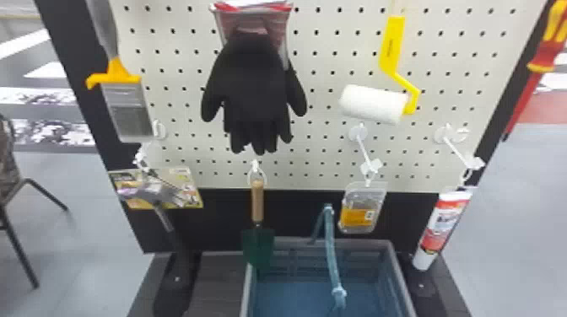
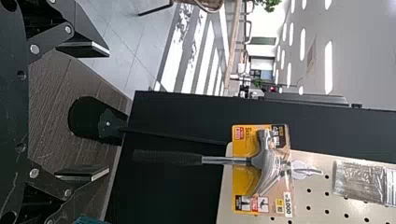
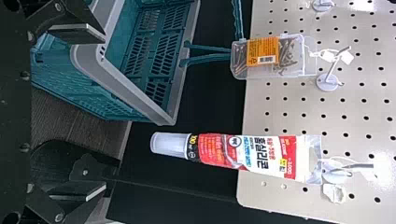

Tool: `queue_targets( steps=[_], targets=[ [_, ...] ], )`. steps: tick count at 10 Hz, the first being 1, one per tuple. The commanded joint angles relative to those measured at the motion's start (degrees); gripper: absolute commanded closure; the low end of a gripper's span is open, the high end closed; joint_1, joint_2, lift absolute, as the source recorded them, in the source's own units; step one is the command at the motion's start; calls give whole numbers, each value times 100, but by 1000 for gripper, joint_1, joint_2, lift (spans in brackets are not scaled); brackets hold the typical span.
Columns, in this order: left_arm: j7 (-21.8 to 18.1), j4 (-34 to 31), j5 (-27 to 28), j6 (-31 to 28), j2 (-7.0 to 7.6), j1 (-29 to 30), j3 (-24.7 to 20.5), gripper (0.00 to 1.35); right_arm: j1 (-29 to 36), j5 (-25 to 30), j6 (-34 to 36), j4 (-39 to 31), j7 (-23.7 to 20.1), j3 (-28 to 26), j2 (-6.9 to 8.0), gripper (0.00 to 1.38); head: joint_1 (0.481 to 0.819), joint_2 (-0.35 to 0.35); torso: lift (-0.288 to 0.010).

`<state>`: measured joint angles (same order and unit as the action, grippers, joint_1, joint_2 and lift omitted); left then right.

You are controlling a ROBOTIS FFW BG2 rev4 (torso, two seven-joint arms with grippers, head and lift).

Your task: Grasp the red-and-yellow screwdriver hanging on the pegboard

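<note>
Screwdriver [image 1: 546, 55] near right edge of pegboard [image 1: 455, 90], well apart from roller [image 1: 371, 104].

In the head view, the right edge cuts off part of the red-and-yellow screwdriver's handle [image 1: 543, 61], and the top edge cuts off the upper ends of the paintbrush [image 1: 126, 111] and the glove's packaging [image 1: 274, 21]. The near side of the basket [image 1: 400, 274] runs out past the bottom edge. The hammer [image 1: 158, 194] is blurred there, and the small print on its card [image 1: 183, 179] is illegible.
</note>
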<state>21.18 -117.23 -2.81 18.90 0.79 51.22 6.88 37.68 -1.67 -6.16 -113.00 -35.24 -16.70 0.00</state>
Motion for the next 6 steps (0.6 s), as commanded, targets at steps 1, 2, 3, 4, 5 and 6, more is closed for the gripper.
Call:
queue_targets(
  steps=[1,2,3,4,5,6],
  targets=[
    [0,1,0,0,0,0,6,391,0,0,-8,-14,0,0,5,185,549,0,-100],
    [0,1,0,0,0,12,-3,391,0,0,1,-28,0,0,5,185,549,0,-100],
    [0,1,0,0,0,25,-3,391,0,0,1,-28,0,0,5,185,549,0,-100],
    [0,-13,0,9,0,25,-3,391,12,0,1,-28,0,0,5,185,549,0,-100],
    [0,-13,0,0,0,25,-3,391,0,-9,1,-28,0,0,5,185,549,0,-100],
    [0,-13,0,0,0,25,-3,391,0,-9,1,-28,0,0,5,185,549,0,-100]
  ],
)
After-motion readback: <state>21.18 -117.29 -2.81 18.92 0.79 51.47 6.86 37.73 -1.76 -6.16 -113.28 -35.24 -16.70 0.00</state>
